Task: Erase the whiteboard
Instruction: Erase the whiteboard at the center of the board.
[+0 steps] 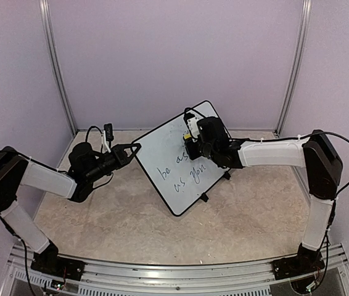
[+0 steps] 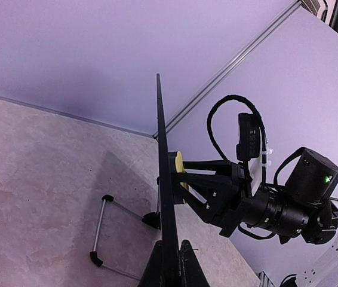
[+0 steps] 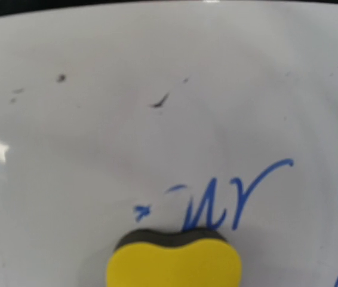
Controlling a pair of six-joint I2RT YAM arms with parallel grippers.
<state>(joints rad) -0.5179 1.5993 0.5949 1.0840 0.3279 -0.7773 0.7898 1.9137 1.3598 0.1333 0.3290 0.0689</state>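
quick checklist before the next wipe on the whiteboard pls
1. Left gripper clamped on the whiteboard edge: ok.
2. Yellow eraser held by right gripper, pressed to the board: ok.
3. Board clear of writing: not ok, two lines show.
4. Area beyond the eraser clean: not ok, dark specks.
5. Wire stand seated firmly: cannot tell.
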